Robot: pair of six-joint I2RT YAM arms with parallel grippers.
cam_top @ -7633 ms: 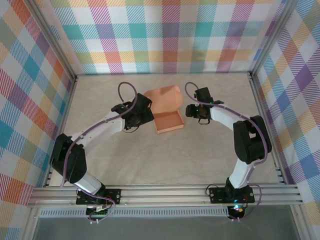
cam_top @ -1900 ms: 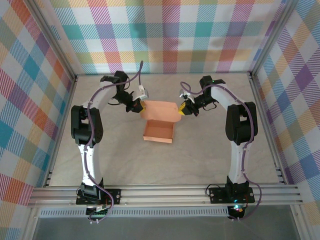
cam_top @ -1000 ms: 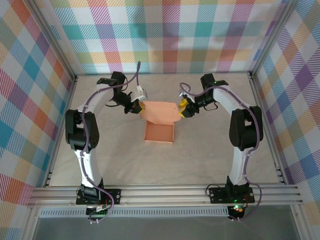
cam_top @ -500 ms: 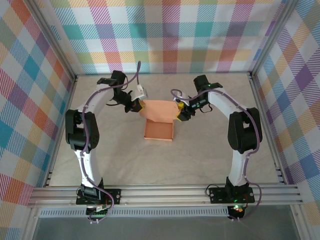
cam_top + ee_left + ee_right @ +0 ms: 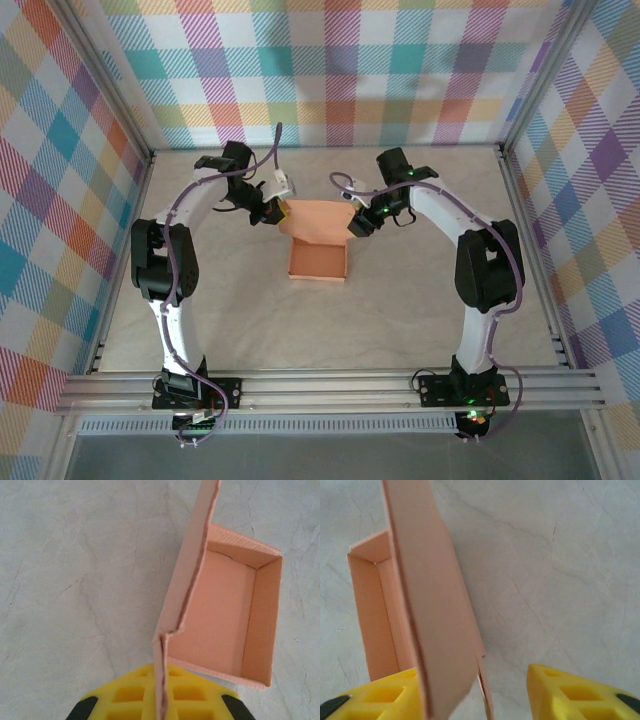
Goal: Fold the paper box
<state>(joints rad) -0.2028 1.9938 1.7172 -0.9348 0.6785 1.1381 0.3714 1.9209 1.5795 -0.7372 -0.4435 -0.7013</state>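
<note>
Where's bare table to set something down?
Bare table lies between the paper box and near rail, and outside the left arm and right arm. Crowded at the back, where the left gripper and right gripper flank the lid.

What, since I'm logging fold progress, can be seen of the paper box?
The paper box is salmon-orange thin card, part folded: a shallow open tray with four low walls rests on the table, and its lid flap stands raised from the far wall, not closed. The left end effector is shut on the lid's left edge. The lid's right side lies against one finger of the open right end effector; the other finger is apart from it.
</note>
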